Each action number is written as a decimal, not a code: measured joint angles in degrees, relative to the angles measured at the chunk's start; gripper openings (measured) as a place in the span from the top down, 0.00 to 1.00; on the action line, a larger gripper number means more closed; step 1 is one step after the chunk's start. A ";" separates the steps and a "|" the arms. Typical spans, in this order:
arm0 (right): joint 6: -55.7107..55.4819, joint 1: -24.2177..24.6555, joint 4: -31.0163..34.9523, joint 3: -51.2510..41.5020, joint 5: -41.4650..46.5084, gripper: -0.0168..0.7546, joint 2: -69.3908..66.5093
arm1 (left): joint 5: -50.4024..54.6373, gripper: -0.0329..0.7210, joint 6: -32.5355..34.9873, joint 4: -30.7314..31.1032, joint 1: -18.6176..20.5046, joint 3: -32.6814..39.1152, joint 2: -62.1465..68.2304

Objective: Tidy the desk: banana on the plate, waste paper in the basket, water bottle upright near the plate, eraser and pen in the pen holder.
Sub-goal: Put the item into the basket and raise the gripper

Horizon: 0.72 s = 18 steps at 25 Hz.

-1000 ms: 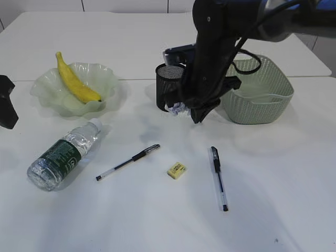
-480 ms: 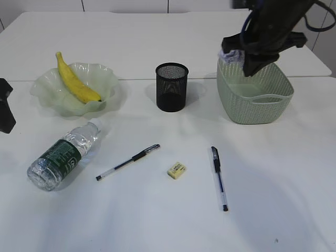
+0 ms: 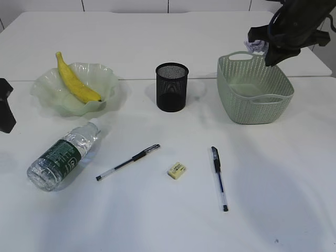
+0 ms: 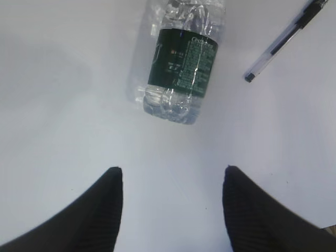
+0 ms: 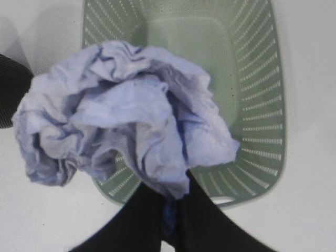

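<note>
My right gripper point(image 3: 264, 51) is shut on the crumpled waste paper point(image 3: 255, 45) and holds it above the far rim of the green basket point(image 3: 255, 107); the paper point(image 5: 121, 110) hangs over the basket point(image 5: 252, 105) in the right wrist view. My left gripper point(image 4: 171, 181) is open and empty over the table, near the base of the lying water bottle point(image 4: 181, 58). The bottle point(image 3: 63, 156) lies on its side. The banana point(image 3: 75, 81) lies on the green plate point(image 3: 105, 76). Two pens point(image 3: 127, 162) point(image 3: 219, 177) and a yellow eraser point(image 3: 177, 170) lie on the table. The black mesh pen holder point(image 3: 171, 87) stands at centre.
The left arm point(image 3: 6, 105) shows at the left edge of the exterior view. A pen tip point(image 4: 283, 39) lies right of the bottle in the left wrist view. The table has a seam behind the plate and basket.
My right arm lifted the waste paper from beside the pen holder and carried it right and back, to above the basket's far rim. The left arm has hardly moved.
</note>
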<state>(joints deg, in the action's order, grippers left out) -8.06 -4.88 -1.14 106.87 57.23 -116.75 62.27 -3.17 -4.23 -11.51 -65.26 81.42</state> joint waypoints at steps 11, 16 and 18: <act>-0.71 0.00 0.02 0.17 -3.92 0.45 -1.14 | -0.55 0.40 0.00 -0.10 0.00 0.00 0.00; -0.71 0.00 0.51 0.17 -2.04 0.37 -1.14 | -0.68 0.41 0.00 -0.20 0.00 0.00 0.00; -0.71 0.00 1.14 0.65 0.00 0.37 -1.14 | -0.68 0.41 0.00 -0.20 0.00 0.00 0.00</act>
<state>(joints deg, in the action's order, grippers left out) -8.77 -4.88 0.00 107.52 57.23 -117.89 61.59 -3.17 -4.43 -11.51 -65.26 81.42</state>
